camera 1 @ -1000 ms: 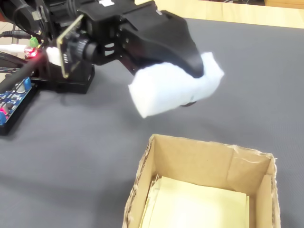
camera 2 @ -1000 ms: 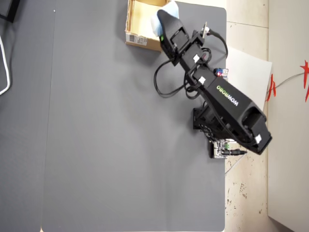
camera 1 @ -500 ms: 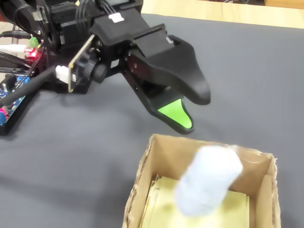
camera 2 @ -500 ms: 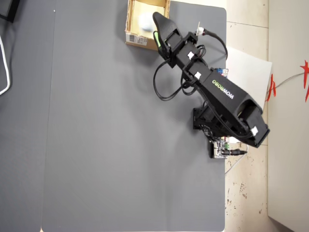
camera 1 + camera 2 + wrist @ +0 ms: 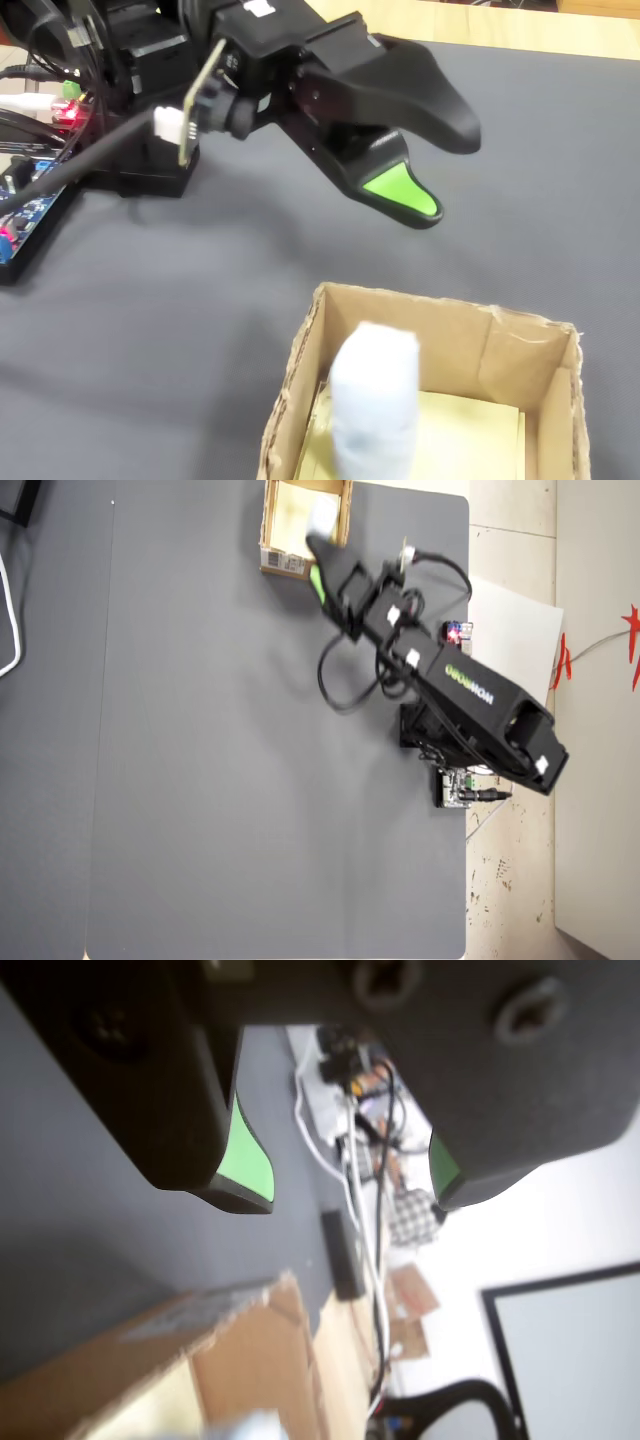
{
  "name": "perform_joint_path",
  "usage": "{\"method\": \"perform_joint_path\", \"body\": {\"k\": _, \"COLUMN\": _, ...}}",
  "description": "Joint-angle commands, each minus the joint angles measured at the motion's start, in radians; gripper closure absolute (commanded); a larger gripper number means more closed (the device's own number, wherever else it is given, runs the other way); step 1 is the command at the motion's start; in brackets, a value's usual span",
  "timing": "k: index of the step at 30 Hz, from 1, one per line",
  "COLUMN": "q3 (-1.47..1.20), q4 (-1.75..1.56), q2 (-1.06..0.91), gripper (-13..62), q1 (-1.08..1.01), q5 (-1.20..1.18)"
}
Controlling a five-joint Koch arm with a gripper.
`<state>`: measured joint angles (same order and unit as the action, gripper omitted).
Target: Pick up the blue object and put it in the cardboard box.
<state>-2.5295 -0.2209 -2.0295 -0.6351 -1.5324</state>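
Pincer (image 5: 450,170) agape, empty, above cardboard box (image 5: 530,345) containing blue object (image 5: 375,400).

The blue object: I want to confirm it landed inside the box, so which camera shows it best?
The fixed view: the blue object stands inside the cardboard box, clear of the open gripper. The overhead view shows only a pale patch partly behind the arm; the wrist view catches a blurred sliver at the bottom edge.

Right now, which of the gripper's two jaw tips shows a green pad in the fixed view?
The lower jaw of the gripper: bright green pad faces up. The upper jaw shows only black.
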Motion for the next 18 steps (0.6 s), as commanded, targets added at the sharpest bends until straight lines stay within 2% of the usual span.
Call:
{"method": "perform_joint_path", "body": {"k": 1, "q3": 0.017, "q4": -0.031, "q2": -0.061, "gripper": 18.5, "q1": 0.051, "q5": -0.043}}
{"method": "perform_joint_path", "body": {"k": 18, "q3": -0.387, "q4": -0.075, "q2": -0.314, "gripper": 16.2, "q1": 0.399, "q5": -0.08}}
